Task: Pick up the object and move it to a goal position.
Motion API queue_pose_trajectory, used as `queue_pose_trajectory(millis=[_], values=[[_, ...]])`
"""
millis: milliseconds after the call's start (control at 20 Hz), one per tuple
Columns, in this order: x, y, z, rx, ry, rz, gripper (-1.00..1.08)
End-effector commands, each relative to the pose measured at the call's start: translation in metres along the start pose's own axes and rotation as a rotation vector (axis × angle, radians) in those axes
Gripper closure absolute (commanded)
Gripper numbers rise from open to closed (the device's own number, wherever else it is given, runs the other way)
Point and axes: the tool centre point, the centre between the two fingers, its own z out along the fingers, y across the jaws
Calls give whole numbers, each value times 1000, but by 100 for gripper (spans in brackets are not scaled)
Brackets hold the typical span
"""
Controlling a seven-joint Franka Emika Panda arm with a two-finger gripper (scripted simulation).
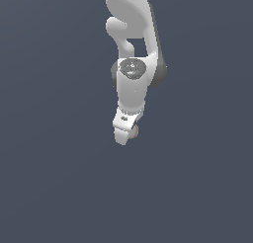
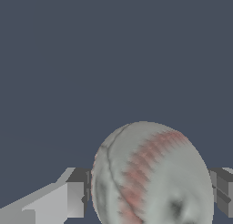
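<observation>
Exterior: arm hangs at frame centre, gripper (image 1: 126, 133) pointing down, ball (image 1: 134, 131) just peeking at its tip, probably lifted for transport. Wrist: ball (image 2: 152, 175) fills lower right, fingers (image 2: 75, 199) pinching both sides, so held.

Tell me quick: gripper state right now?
Gripper: closed on the ball, a finger at each side of it.
</observation>
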Motion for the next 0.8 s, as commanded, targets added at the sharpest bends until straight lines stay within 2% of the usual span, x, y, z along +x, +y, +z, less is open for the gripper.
queue_pose_trajectory(millis=[0, 400, 750], values=[[-13, 17, -23, -1, 1, -1, 108], [-51, 68, -88, -1, 1, -1, 108], [-74, 101, -128, -1, 0, 0, 108]])
